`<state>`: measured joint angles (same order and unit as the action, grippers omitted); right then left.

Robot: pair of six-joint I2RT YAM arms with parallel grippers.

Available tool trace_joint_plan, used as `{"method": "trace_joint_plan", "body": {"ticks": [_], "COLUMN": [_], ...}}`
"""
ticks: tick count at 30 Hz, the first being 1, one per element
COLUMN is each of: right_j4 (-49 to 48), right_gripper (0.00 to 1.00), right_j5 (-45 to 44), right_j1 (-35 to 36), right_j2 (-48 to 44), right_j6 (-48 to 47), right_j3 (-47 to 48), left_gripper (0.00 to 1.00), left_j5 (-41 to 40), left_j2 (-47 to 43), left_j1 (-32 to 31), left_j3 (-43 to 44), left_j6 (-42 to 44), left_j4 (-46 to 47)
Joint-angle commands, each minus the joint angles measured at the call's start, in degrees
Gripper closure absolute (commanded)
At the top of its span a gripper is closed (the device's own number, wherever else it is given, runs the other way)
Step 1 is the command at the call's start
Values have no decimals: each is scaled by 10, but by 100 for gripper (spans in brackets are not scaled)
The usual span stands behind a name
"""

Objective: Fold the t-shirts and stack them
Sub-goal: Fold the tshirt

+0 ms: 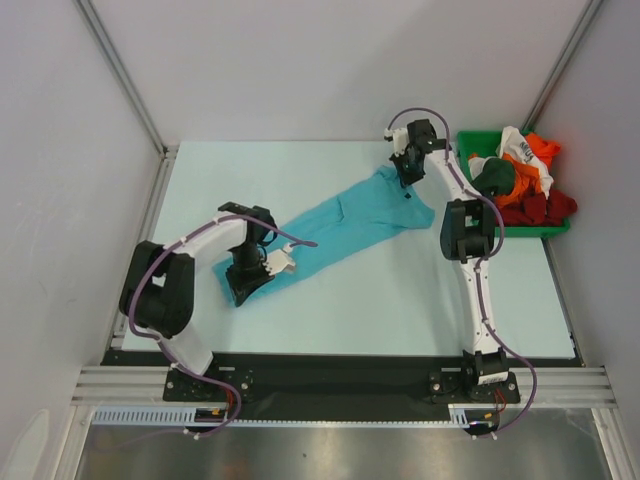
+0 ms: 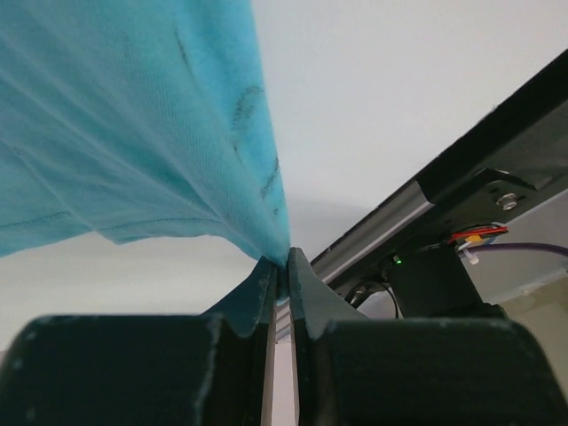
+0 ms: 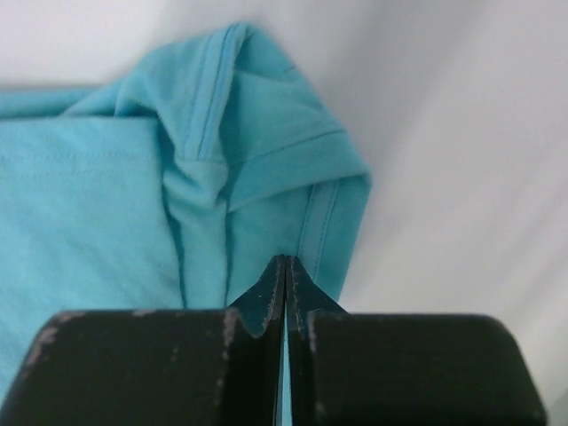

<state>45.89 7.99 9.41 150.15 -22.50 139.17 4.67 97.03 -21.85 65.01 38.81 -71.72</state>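
A turquoise t-shirt [image 1: 340, 225] lies stretched in a diagonal band across the pale table, from near left to far right. My left gripper [image 1: 243, 283] is shut on its near-left end; in the left wrist view the jaws [image 2: 286, 263] pinch a corner of the cloth [image 2: 133, 115], which hangs taut above them. At the far-right end my right gripper [image 1: 405, 180] is shut on the shirt. The right wrist view shows its tips [image 3: 286, 263] closed at a hemmed sleeve edge of the turquoise cloth [image 3: 98, 204], with a sliver of cloth between the fingers. The collar does not show clearly.
A green plastic bin [image 1: 520, 232] stands at the far right of the table and holds a heap of orange [image 1: 541, 148], red [image 1: 535, 208], dark green [image 1: 495, 178] and white [image 1: 520, 155] t-shirts. Grey walls and metal rails enclose the table [image 1: 400, 300].
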Motion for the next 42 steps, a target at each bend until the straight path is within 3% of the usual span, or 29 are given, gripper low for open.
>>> {"method": "trace_joint_plan", "body": {"ticks": [1,6,19,24,28,35,38,40,41,42], "right_j4": [-13,-40,-218,-275,-310,-345,-337,-332,-328,-324], "right_gripper": [100,100,100,100,100,100,93,71,54,48], "right_j5": [-4,9,9,12,15,10,-8,-27,-31,-32], "right_j1": [4,10,64,76,76,66,54,46,42,40], "right_j2": [33,75,127,132,138,138,102,58,41,24], "right_j6": [5,11,26,22,14,28,31,32,33,37], "right_j3": [36,107,143,143,144,143,122,99,90,81], "left_gripper": [89,88,87,87,87,87,87,83,72,68], "left_j5": [24,39,114,171,180,218,207,196,188,179], "left_j2": [-39,-47,-28,19,63,123,127,120,116,106], "left_j1": [-14,-37,-172,-211,-284,-377,-393,-394,-394,-393], "left_j3": [-16,-10,3,88,155,208,225,232,232,228], "left_j6": [-23,-43,-102,-113,-118,-121,-124,-124,-127,-131], "left_j4": [-25,-34,-47,-59,-76,-81,-83,-90,-88,-83]}}
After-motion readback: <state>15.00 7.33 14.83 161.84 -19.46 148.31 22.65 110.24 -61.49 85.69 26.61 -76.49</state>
